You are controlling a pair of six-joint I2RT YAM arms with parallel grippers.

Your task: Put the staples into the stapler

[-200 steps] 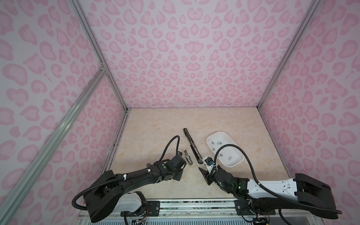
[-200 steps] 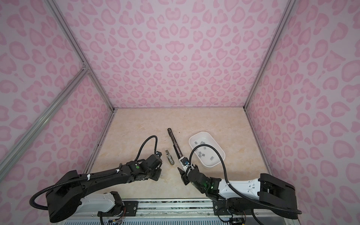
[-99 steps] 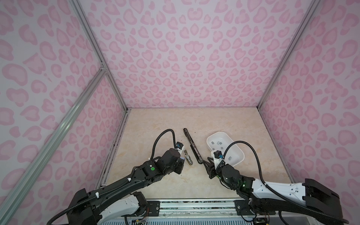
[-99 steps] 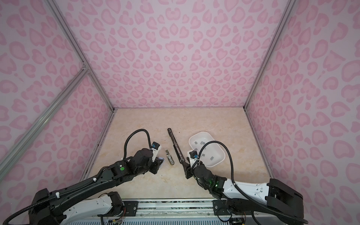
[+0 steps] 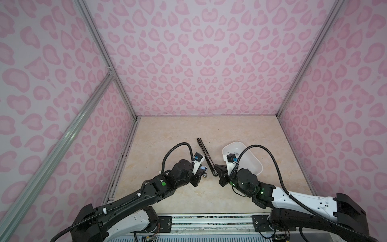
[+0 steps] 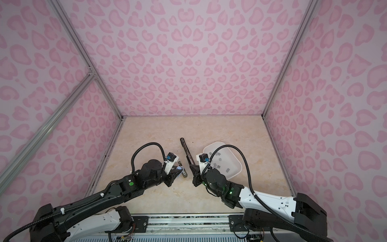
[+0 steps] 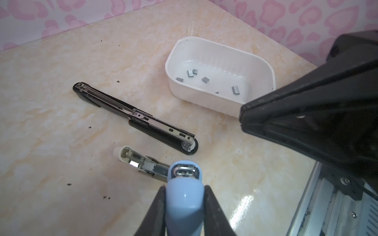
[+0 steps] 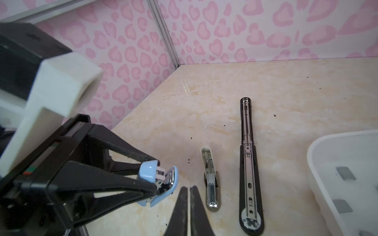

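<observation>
My left gripper [image 7: 184,188] is shut on a light blue stapler [image 7: 184,200], held well above the table with its mouth hinged open [image 8: 161,179]. My right gripper [image 8: 189,189] is shut with nothing between its fingers. Its tips hover beside the blue stapler and near a small silver stapler [image 8: 210,183] that lies opened flat. A long black stapler [image 7: 135,114] also lies opened flat, seen in both top views [image 5: 206,156] [image 6: 187,152]. Several grey staples [image 7: 204,79] lie in a white tray [image 7: 221,44].
The white tray [image 6: 238,163] sits to the right of the black stapler, partly under my right arm's cable. Pink patterned walls enclose the table on three sides. Dark crumbs dot the marble surface. A metal rail runs along the front edge [image 5: 209,218].
My right gripper's jaws have gone from partly open to shut, and it has moved further in toward the staplers. My left gripper, still holding the blue stapler, shifted slightly right.
</observation>
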